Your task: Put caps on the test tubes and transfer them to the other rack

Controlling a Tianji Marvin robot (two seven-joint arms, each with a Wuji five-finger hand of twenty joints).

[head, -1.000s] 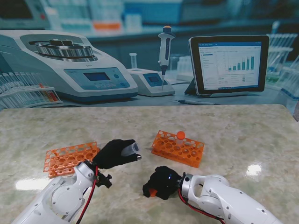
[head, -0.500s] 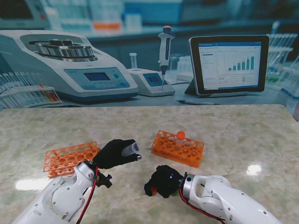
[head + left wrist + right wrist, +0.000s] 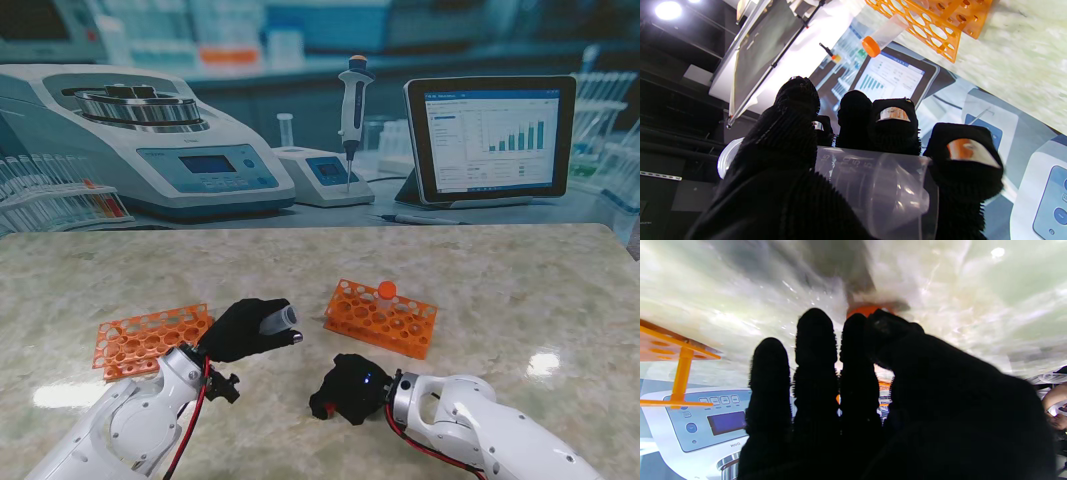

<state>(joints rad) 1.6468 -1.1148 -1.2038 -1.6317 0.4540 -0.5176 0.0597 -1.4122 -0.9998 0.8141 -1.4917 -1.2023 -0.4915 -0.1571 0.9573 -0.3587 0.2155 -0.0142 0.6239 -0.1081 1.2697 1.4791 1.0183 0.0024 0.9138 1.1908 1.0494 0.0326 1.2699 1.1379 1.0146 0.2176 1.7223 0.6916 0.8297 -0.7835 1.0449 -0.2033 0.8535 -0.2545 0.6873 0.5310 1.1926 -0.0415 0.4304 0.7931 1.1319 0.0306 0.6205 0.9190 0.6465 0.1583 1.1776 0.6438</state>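
Marbled counter (image 3: 520, 290) from the stand view carries two orange racks, the left robot hand (image 3: 245, 328) clamped on an uncapped test tube (image 3: 279, 319) between them, whose clear body the left wrist view shows, while the right wrist view shows the right robot hand (image 3: 853, 373) pinching an orange cap (image 3: 863, 310).

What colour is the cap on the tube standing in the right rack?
Orange cap, clearest in the left wrist view.

Two orange tube racks are sitting on the marble table: left rack (image 3: 150, 339) and right rack (image 3: 381, 317). Two test tubes are showing: one capped tube (image 3: 385, 294), one uncapped tube (image 3: 278, 319). One loose orange cap (image 3: 864, 310) is showing.
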